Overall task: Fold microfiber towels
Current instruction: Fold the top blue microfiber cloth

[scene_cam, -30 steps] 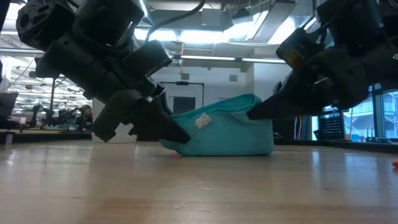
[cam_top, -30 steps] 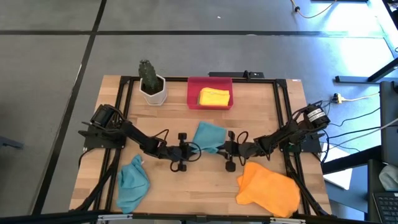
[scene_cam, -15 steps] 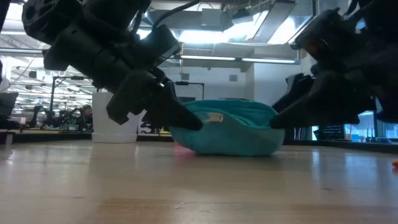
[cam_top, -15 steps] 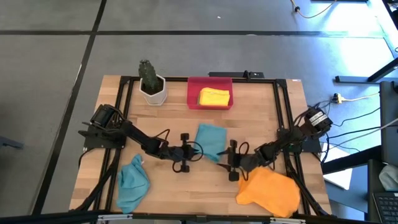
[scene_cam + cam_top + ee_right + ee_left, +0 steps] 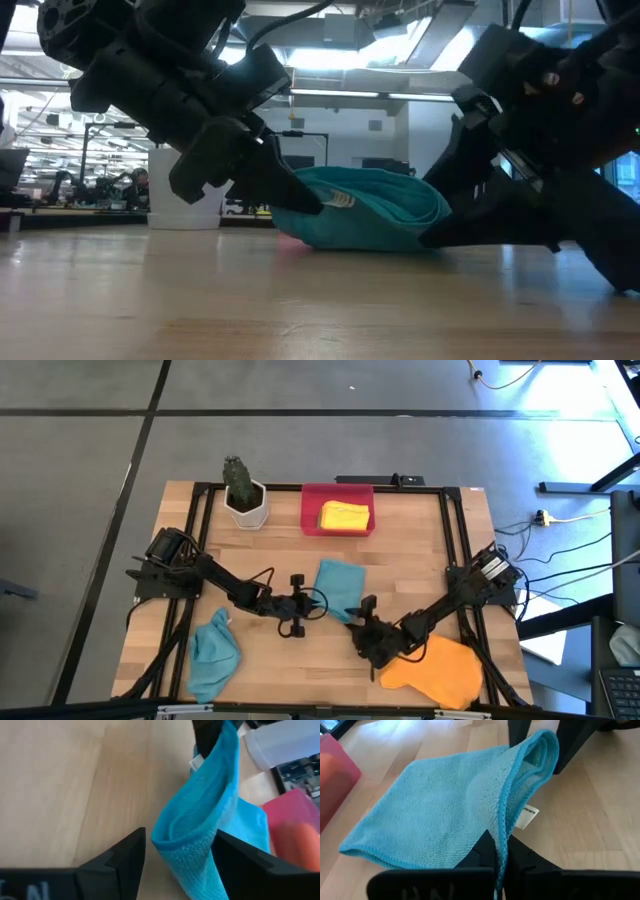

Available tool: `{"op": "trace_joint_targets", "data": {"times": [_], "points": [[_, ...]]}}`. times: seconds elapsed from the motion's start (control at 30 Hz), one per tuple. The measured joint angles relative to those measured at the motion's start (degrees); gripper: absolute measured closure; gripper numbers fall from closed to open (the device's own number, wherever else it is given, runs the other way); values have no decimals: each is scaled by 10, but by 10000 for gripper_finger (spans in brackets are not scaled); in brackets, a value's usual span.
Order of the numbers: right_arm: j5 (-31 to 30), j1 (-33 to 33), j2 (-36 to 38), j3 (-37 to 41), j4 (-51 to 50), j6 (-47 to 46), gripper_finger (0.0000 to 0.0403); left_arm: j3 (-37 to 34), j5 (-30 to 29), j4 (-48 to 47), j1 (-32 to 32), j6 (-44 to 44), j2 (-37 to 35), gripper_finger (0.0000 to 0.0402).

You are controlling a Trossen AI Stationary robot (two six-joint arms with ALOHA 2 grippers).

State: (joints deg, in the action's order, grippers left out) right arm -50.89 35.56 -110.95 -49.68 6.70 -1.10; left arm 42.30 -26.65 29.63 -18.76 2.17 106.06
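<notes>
A folded teal-blue microfiber towel lies mid-table. My left gripper is shut on its near left edge. My right gripper is open at the towel's near right end, where a raised fold stands between its two fingers. A second teal towel lies crumpled at the near left. An orange towel lies at the near right, partly under the right arm. A yellow towel rests in the red tray. My left gripper pinches the towel's hemmed edge between its two fingers, close to the white tag. The fingers come from the table's left, slanting down. The held edge is raised a little; the rest of the towel lies on the table. My right gripper: I cannot tell whether its open fingers touch the fold.
A potted plant in a white pot stands at the far left beside the red tray. Bare wood shows along the near edge between the crumpled teal towel and the orange one.
My right gripper has opened and let go of the towel's right end, then swung toward the table's near edge while rolling its wrist. The towel's right side has sunk from a raised, stretched shape into a lower rounded fold. The left end stays held.
</notes>
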Motion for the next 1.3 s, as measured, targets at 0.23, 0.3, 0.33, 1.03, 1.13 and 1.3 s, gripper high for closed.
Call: {"op": "trace_joint_targets", "data": {"times": [0.23,0.3,0.33,1.03,1.13,1.3], "points": [[-50,7,0,-11,-14,0,218,0,0,-12,0,7,0,401],[-51,10,0,-11,-16,-5,253,0,0,-17,0,8,0,401],[-49,12,0,-11,-16,-12,275,0,0,-18,0,8,0,401],[157,45,18,-11,100,-10,395,79,212,-143,-97,22,-13,401],[148,45,48,-11,94,-6,395,107,131,-235,-113,16,-39,401],[141,43,87,-8,92,-16,395,98,55,-297,-117,22,-91,401]]}}
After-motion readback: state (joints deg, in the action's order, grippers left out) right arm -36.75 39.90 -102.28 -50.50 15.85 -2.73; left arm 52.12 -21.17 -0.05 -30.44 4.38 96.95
